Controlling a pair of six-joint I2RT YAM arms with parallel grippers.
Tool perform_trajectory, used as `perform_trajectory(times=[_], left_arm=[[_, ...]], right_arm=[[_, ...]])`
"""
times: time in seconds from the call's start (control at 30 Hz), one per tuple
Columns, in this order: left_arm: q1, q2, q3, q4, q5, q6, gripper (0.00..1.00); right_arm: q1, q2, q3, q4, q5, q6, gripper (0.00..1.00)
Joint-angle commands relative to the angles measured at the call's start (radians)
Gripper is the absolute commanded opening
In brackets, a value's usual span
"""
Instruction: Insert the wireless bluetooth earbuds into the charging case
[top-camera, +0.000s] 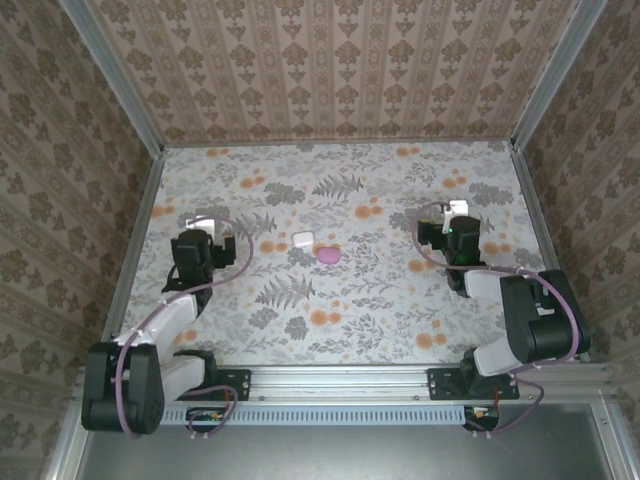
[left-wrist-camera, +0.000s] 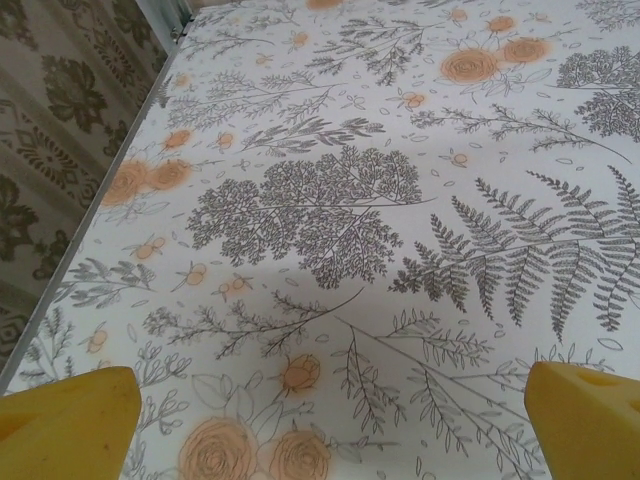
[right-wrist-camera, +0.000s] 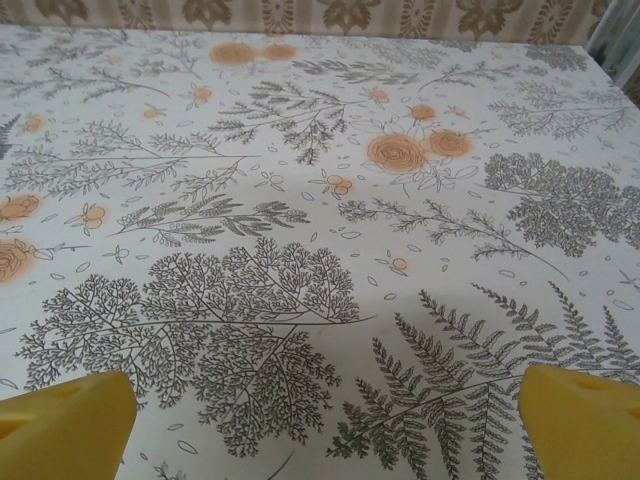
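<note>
Fern-and-rose print covers the bench (top-camera: 340, 310), walled in by brown damask paper. The left gripper (top-camera: 212, 226) has its jaws wide apart and empty, with yellow pads (left-wrist-camera: 70, 420) at the corners of its wrist view. The right gripper (top-camera: 442, 212) is spread the same way. Between them, well apart from both, lies a white rounded-square case (top-camera: 303, 241). Just beside it, nearer the arms, is a magenta-pink oval case (top-camera: 328, 255). Both are too small to tell whether they are lidded.

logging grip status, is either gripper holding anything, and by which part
Nothing is held. The left gripper and right gripper both stand open, yellow fingers wide apart over the flower-printed table.
</note>
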Motion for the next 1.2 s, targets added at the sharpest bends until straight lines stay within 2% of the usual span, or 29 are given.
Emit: perform_trajectory(times=[0.0,0.1,0.2,0.53,0.67,0.8,0.83,0.87,0.93,1.03,1.07,1.13,1.17], left_arm=[[0.011,0.037,-0.018,0.165,0.052,0.032,1.00],[0.013,0.070,-0.027,0.224,0.072,0.055,1.00],[0.023,0.138,-0.033,0.305,0.090,0.076,1.00],[0.029,0.299,-0.011,0.486,0.267,0.140,1.00],[0.048,0.326,0.011,0.473,0.214,0.096,1.00],[0.086,0.429,0.001,0.600,0.181,0.050,1.00],[0.093,0.408,0.017,0.520,0.177,0.023,1.00],[0.101,0.426,0.006,0.581,0.181,0.026,1.00],[0.101,0.415,0.013,0.546,0.178,0.017,1.00],[0.147,0.417,0.007,0.563,0.376,0.030,1.00],[0.156,0.421,0.002,0.581,0.395,0.030,1.00],[0.146,0.418,0.008,0.561,0.357,0.031,1.00],[0.129,0.419,0.014,0.549,0.281,0.024,1.00]], right_arm=[[-0.021,0.041,-0.082,0.257,-0.139,-0.004,1.00],[-0.022,0.045,-0.013,0.126,-0.026,0.043,1.00],[-0.021,0.039,-0.032,0.155,0.023,0.058,1.00],[-0.020,0.038,-0.029,0.149,0.023,0.058,1.00],[-0.020,0.039,-0.030,0.150,0.023,0.056,1.00],[-0.020,0.038,-0.029,0.149,0.023,0.057,1.00],[-0.020,0.039,-0.029,0.150,0.023,0.056,1.00],[-0.020,0.038,-0.029,0.150,0.023,0.056,1.00],[-0.020,0.039,-0.029,0.149,0.022,0.056,1.00],[-0.020,0.039,-0.029,0.149,0.022,0.056,1.00],[-0.020,0.039,-0.029,0.149,0.023,0.055,1.00],[-0.020,0.039,-0.029,0.149,0.023,0.056,1.00],[-0.020,0.039,-0.029,0.149,0.022,0.055,1.00]])
